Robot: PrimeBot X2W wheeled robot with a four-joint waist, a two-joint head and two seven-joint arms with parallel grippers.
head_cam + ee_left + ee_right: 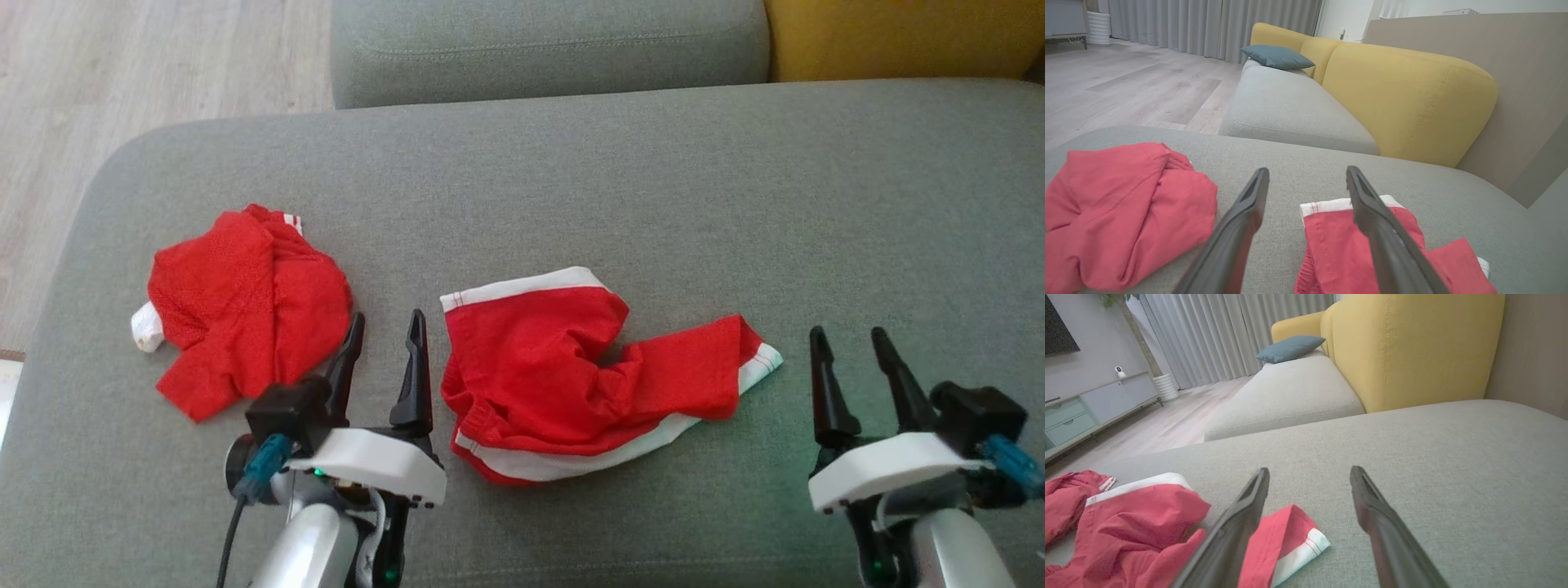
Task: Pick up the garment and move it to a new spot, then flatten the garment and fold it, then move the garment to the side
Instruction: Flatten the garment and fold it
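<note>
Two spread, empty pairs flank the white-trimmed garment (555, 376): left fingers (415, 376) just beside it, right fingers (824, 384) near.

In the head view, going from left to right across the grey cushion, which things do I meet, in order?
crumpled red garment → left gripper → red garment with white trim → right gripper

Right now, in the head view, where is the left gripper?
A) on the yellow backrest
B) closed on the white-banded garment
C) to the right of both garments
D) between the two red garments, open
D: the left gripper is open above the grey cushion, the crumpled red garment on its left, the white-banded red garment on its right.
</note>
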